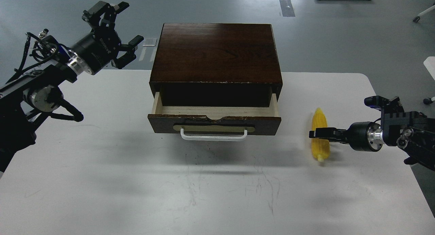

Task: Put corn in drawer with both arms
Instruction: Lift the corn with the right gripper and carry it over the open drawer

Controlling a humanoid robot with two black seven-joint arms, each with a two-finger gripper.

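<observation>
The yellow corn [320,120] lies on the white table, right of the drawer, pointed end away from me. The drawer [214,124] of the dark wooden box is pulled open, its pale inside empty, its white handle [213,135] facing me. My right gripper [315,133] reaches in from the right, and its dark fingers lie across the middle of the corn. It is seen side-on, so I cannot tell whether it grips the cob. My left gripper [118,28] is open and empty, raised left of the box's far corner.
The box's dark top [216,51] stands above the drawer at the table's far middle. The table's right edge [390,119] runs close under my right arm. Grey floor lies beyond the table.
</observation>
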